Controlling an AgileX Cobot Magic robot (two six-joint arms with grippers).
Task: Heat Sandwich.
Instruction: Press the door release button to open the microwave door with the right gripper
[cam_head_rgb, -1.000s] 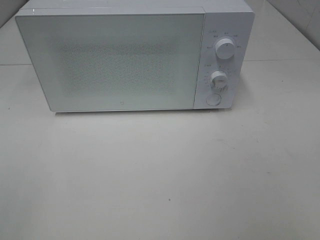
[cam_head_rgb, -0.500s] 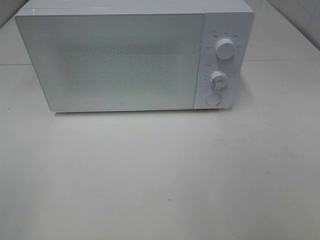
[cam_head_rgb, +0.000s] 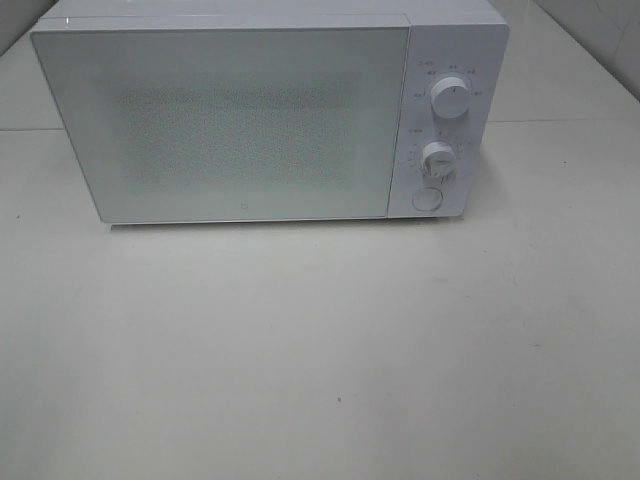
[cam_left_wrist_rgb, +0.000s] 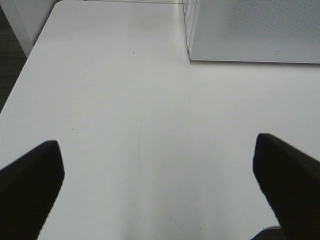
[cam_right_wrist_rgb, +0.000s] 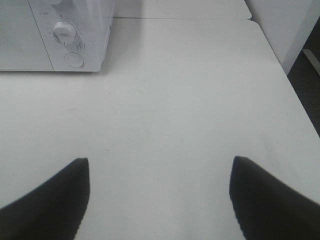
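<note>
A pale, off-white table (cam_head_rgb: 330, 360) is seen, marked by a few small dark specks. A white microwave (cam_head_rgb: 220, 120) is set directly on it toward the far side, with the door shut and facing the camera.

You will find no legible text in any view. On the microwave (cam_head_rgb: 270, 115), look at the lower edge of the door (cam_head_rgb: 220, 60), about mid-width: a small printed mark (cam_head_rgb: 243, 213) stands there, too small to read. On the control panel (cam_head_rgb: 470, 50), at the right end of the microwave's front, fine scale characters ring the upper knob (cam_head_rgb: 452, 100) and the lower knob (cam_head_rgb: 437, 160). They are blurred, and you cannot tell whether they are numbers or words. The right wrist view shows the lower knob's printing closer, but it remains unreadable.
</note>
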